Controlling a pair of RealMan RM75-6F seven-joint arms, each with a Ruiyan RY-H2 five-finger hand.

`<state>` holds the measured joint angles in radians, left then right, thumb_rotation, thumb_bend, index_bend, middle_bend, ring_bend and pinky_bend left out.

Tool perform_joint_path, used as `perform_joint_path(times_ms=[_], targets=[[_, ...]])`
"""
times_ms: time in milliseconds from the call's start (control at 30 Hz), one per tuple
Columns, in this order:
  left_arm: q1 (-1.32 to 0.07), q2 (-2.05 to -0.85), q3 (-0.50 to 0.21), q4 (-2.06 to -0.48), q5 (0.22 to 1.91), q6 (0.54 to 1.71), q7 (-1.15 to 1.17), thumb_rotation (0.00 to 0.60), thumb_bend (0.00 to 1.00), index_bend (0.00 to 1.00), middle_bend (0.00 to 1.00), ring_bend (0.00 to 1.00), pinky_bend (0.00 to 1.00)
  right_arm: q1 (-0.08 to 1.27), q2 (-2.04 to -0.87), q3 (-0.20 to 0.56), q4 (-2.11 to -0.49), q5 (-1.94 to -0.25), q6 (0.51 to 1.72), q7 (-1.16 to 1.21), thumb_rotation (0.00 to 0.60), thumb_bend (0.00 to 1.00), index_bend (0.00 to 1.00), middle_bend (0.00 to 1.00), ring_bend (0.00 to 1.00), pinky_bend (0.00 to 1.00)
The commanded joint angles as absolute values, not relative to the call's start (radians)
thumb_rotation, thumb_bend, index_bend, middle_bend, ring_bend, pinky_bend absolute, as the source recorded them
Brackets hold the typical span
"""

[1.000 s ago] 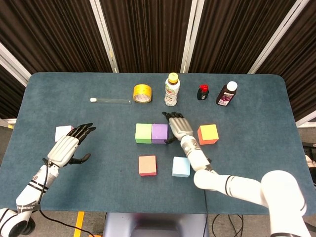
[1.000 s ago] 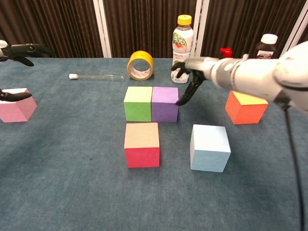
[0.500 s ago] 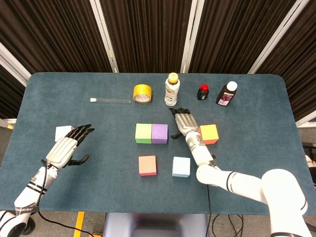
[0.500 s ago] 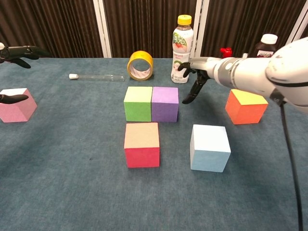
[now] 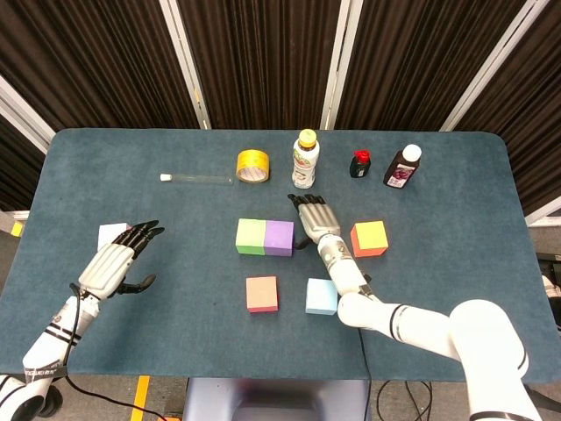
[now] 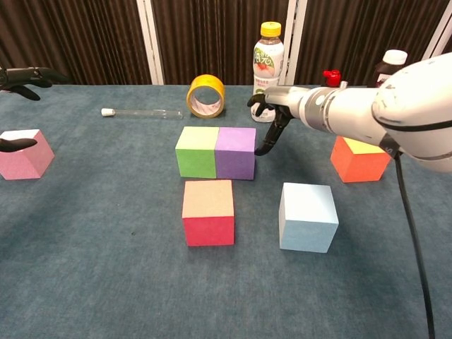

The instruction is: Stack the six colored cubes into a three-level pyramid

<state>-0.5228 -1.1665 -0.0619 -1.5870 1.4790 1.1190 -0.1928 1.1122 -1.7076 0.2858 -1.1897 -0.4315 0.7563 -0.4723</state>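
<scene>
A green cube [image 5: 251, 237] and a purple cube [image 5: 280, 238] sit side by side at mid-table. My right hand [image 5: 316, 221] is open, and its fingertips [image 6: 263, 149] touch the purple cube's [image 6: 235, 153] right side. A red cube [image 5: 261, 294] and a light blue cube [image 5: 322, 296] lie nearer me. To the right of the hand sits an orange cube [image 5: 369, 239]. A pink cube [image 5: 110, 234] is at the far left, partly behind my left hand [image 5: 114, 263], which hovers open beside it and holds nothing.
Along the back stand a yellow tape roll [image 5: 252, 165], a drink bottle [image 5: 304, 160], a small red-capped bottle [image 5: 360, 163] and a dark bottle [image 5: 403, 167]. A glass tube [image 5: 197, 179] lies at the back left.
My right hand drew back from the purple cube, then returned against its right side. The green and purple pair has slid slightly left. The left hand barely moved.
</scene>
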Motion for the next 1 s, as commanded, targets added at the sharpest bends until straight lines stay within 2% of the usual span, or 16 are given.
perform_joint_path(times_ms=[33,167,300,467,667,800,1000], targets=[[-0.521,-1.166,-0.064,-1.587,1.478,1.122,-0.187,0.600,0.35,0.07,0.00,0.03,0.14,1.079,-1.657,0.271,-1.273,-0.461,0.806,-0.469,0.600,0.27,0.11,0.21,0.14,0.17],[-0.514,-1.162,-0.065,-1.597,1.480,1.135,-0.180,0.600,0.34,0.07,0.00,0.03,0.14,1.013,-1.553,0.248,-1.420,-0.524,0.896,-0.460,0.600,0.27,0.12,0.21,0.14,0.17],[-0.503,-1.153,-0.065,-1.612,1.480,1.152,-0.168,0.600,0.34,0.07,0.00,0.03,0.14,0.917,-1.412,0.215,-1.573,-0.612,0.986,-0.424,0.600,0.27,0.18,0.21,0.14,0.17],[-0.485,-1.137,-0.066,-1.641,1.475,1.176,-0.153,0.600,0.35,0.07,0.00,0.03,0.14,0.817,-1.284,0.158,-1.658,-0.687,1.018,-0.376,0.600,0.27,0.26,0.21,0.14,0.17],[-0.463,-1.111,-0.067,-1.691,1.454,1.188,-0.150,0.600,0.35,0.07,0.00,0.03,0.14,0.748,-1.238,0.122,-1.596,-0.737,0.948,-0.277,0.600,0.27,0.28,0.21,0.14,0.17],[-0.442,-1.106,-0.071,-1.715,1.440,1.216,-0.132,0.600,0.34,0.07,0.00,0.03,0.14,0.738,-1.274,0.110,-1.498,-0.758,0.865,-0.227,0.600,0.27,0.29,0.21,0.14,0.17],[-0.400,-1.136,-0.088,-1.697,1.446,1.315,-0.058,0.600,0.34,0.11,0.01,0.03,0.14,0.740,-1.353,0.119,-1.367,-0.798,0.796,-0.169,0.600,0.27,0.29,0.21,0.14,0.17]])
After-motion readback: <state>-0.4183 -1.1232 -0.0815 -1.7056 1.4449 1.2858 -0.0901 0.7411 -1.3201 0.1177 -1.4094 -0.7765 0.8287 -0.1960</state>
